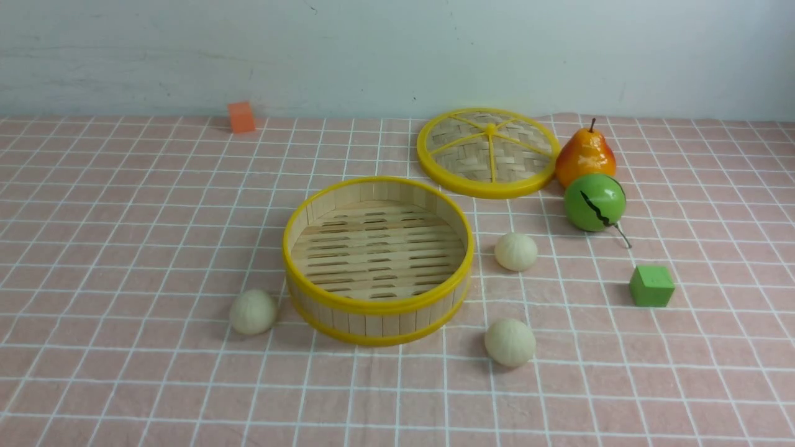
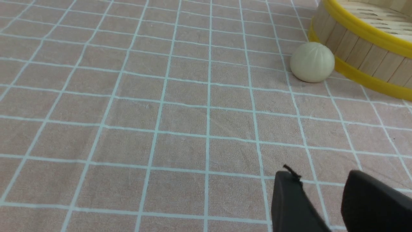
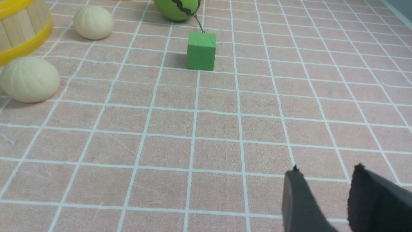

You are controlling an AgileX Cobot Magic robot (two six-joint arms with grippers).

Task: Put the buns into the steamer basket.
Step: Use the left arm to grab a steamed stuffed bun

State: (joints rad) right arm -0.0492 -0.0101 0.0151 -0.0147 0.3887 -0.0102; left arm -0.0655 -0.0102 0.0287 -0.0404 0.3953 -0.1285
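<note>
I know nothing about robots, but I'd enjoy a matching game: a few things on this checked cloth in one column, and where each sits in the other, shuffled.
Things:
1. pear
2. green cube
3. orange cube
4. woven lid

Places:
A. lying flat behind the steamer basket
B. alone, far back on the left
C. just behind the green ball
D. in front of the green ball, on the right

Pairs: 1-C, 2-D, 3-B, 4-A
</note>
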